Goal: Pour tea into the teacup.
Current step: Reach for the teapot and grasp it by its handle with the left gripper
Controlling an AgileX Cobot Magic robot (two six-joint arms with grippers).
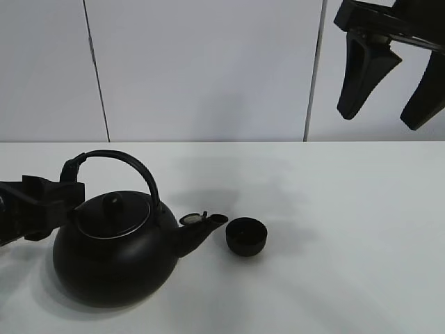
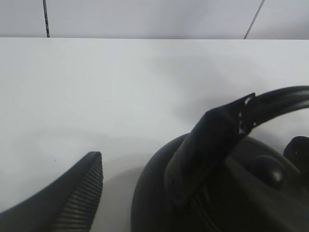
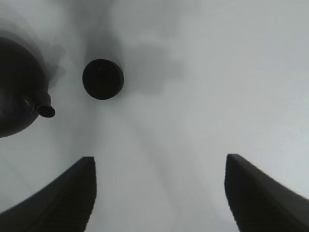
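The teacup (image 1: 246, 235), small, black and handleless, stands upright on the white table just right of the kettle's spout (image 1: 208, 224). The big black kettle (image 1: 115, 261) sits at the front left with its arched handle (image 1: 122, 163) raised. My left gripper (image 1: 66, 186) is open at the handle's left end. In the left wrist view one ribbed finger (image 2: 77, 198) stands apart from the handle (image 2: 212, 140). My right gripper (image 1: 379, 117) hangs open and empty high at the back right. Its wrist view looks down on the teacup (image 3: 103, 79) and kettle (image 3: 14, 92).
The white table (image 1: 348, 229) meets a pale panelled wall (image 1: 208, 69) at the back. The kettle's lid (image 1: 113, 212) with its round knob is in place. A small flap sits at the spout's tip.
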